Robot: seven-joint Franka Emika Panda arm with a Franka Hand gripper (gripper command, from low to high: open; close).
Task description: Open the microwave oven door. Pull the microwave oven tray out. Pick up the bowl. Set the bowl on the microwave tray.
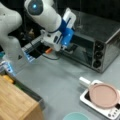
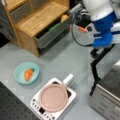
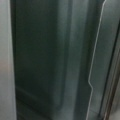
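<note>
Grey surface (image 1: 57, 82) carries, nearest, the bowl (image 2: 26, 72) holding a carrot (image 2: 28, 74), untouched. Farther right, the claw (image 1: 65, 48) hangs at the microwave oven door (image 1: 80, 51), seemingly working it; its fingers are parted. No tray shows.

The bowl (image 1: 75, 116) is cut off by a front view's bottom edge

Dim, soft-focus frames; heavily blurred wrist view.
</note>
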